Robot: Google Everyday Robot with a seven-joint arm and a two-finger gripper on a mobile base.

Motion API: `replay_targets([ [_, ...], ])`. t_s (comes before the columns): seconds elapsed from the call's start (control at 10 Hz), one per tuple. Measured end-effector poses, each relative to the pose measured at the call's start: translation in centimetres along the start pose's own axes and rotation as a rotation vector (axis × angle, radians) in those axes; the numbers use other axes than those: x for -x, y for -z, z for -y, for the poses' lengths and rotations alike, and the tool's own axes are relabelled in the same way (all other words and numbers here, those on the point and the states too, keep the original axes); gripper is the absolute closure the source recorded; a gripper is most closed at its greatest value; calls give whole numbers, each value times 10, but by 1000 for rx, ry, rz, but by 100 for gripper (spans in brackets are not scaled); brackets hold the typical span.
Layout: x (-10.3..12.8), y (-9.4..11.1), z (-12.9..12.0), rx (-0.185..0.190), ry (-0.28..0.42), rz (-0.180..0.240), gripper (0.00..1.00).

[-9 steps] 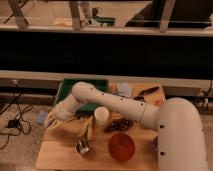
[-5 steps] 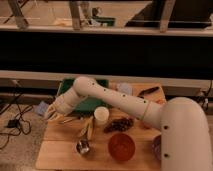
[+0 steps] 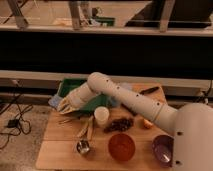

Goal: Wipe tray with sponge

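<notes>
The green tray (image 3: pixel 68 86) sits at the back left of the wooden table, and my arm covers much of it. My gripper (image 3: pixel 62 105), with cream-yellow fingers, hangs at the tray's front left corner, near the table's left edge. It is shut on the pale blue sponge (image 3: pixel 53 101), which sticks out to the left of the fingers. I cannot tell how high the sponge is relative to the tray's left rim, or whether it touches the tray.
A white cup (image 3: pixel 101 116) stands just in front of the tray. Wooden utensils (image 3: pixel 87 129) and a metal spoon (image 3: pixel 83 146) lie front left. An orange-red bowl (image 3: pixel 121 146), a purple bowl (image 3: pixel 162 147) and a dark clump (image 3: pixel 119 124) are nearby.
My arm has risen and swung to the right. The gripper has moved up from the table's front left toward the tray's left corner, with the sponge in it.
</notes>
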Motion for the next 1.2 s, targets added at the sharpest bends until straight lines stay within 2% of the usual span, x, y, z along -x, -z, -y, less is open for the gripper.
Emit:
replay_targets([
  [0.4,-1,1,3,-5,2,-3,91],
  [0.7,-5,5,28,-41,11,-18,91],
  [1.0,-30,21,25,-75,-34,-42,91],
  [1.2,-46,18,11,-81,-73,-51,91],
])
